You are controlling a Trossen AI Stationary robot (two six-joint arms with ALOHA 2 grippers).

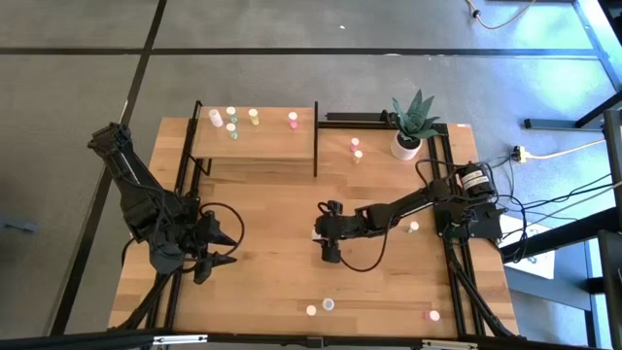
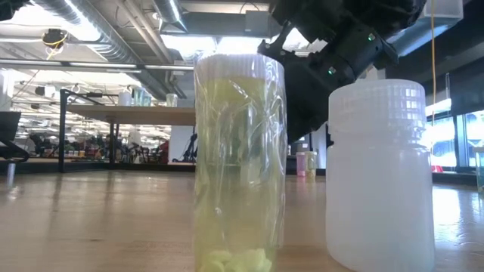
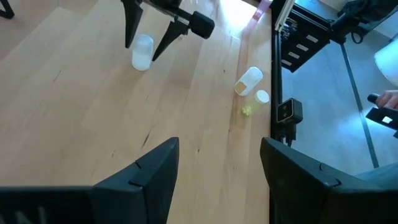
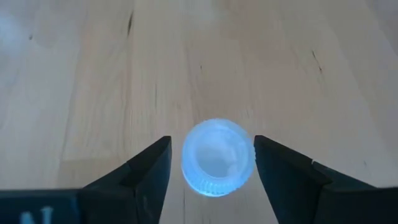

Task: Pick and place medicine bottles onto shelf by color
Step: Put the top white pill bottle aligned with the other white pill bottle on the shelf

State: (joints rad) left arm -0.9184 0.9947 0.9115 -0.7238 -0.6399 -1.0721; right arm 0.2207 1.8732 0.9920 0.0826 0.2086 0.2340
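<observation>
Straddling a white bottle, right gripper jaws open; left gripper open.

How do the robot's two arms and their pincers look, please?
Both arms are dark, jointed and slender. The left pincer and right pincer each have two black, wedge-shaped fingers. Black cables loop from both arms over the light wooden table.

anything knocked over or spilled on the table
No. In the left wrist view two bottles stand upright near the table edge, a white one and a capped yellow one with a few yellow bits inside. The white bottle between the right gripper's open fingers stands upright.
</observation>
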